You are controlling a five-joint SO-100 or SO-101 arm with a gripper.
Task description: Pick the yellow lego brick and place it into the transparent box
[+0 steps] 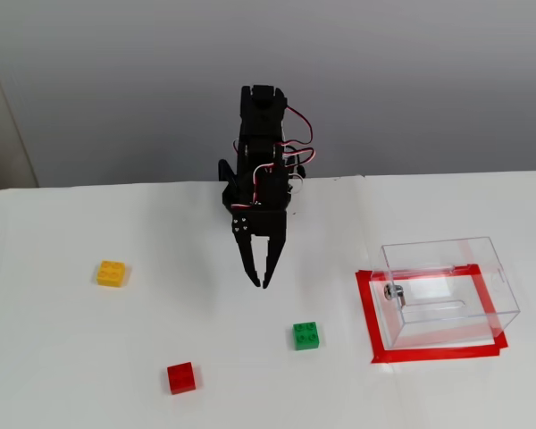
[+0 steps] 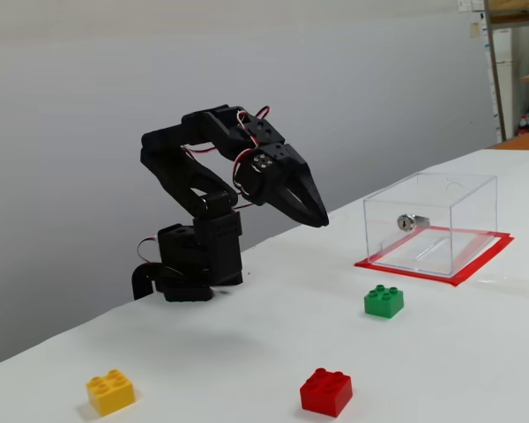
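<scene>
The yellow lego brick point(image 1: 111, 273) lies on the white table at the left; it also shows at the bottom left of the other fixed view point(image 2: 111, 392). The transparent box point(image 1: 447, 290) stands at the right inside a red tape outline, open at the top, with a small metal knob on its side point(image 2: 430, 224). My black gripper point(image 1: 260, 281) hangs above the table's middle, pointing down, well right of the yellow brick and left of the box. Its jaws are together and hold nothing point(image 2: 318, 218).
A green brick point(image 1: 305, 335) lies in front of the gripper, toward the box point(image 2: 383, 300). A red brick point(image 1: 181, 377) lies near the front edge point(image 2: 326, 391). The arm's base point(image 2: 189, 264) stands at the table's far edge by the grey wall.
</scene>
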